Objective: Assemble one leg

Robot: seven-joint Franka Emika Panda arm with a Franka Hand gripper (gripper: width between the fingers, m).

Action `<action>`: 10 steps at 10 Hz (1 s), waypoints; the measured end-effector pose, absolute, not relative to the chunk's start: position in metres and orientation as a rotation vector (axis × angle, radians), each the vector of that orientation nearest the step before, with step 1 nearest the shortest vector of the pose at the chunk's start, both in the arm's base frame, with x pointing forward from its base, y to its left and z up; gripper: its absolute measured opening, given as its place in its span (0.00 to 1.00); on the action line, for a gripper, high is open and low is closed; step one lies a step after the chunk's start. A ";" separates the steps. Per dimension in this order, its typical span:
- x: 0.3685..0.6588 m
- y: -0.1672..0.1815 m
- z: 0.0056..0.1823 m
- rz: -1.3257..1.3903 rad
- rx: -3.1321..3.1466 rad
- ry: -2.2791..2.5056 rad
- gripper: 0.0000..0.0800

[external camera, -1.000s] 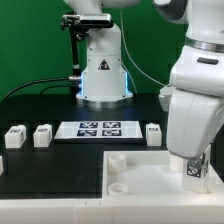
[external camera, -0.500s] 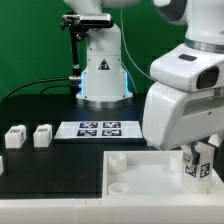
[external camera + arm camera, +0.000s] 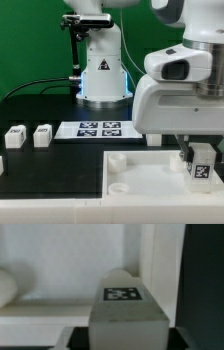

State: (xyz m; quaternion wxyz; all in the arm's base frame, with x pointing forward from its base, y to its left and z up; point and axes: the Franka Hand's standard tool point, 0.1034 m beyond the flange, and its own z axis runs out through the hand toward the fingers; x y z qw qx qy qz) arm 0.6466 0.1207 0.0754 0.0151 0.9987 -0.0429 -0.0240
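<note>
Holding the leg [image 3: 201, 165] standing in the corner of the large white board [image 3: 140, 172] at the exterior view's right, the gripper [image 3: 199, 152] is clamping it at the upper sides, tag face outward. Leg looks light, rigid, smooth plastic, probably slippery; gripping the flat side faces seems best. Three more legs [image 3: 13, 137] are sitting on the black table [image 3: 50, 170], near the marker board [image 3: 99, 129].

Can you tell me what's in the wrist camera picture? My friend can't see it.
A small white leg with a black-and-white square tag fills the middle, held in the gripper and pointing away from the camera. Beyond it lies a big white board, with a black table alongside.
</note>
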 end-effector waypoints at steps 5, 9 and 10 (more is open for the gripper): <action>0.645 0.114 0.074 -0.079 2.931 -1.183 0.37; 0.645 0.113 0.074 -0.082 2.865 -1.338 0.37; 0.645 0.113 0.074 -0.081 2.894 -1.276 0.60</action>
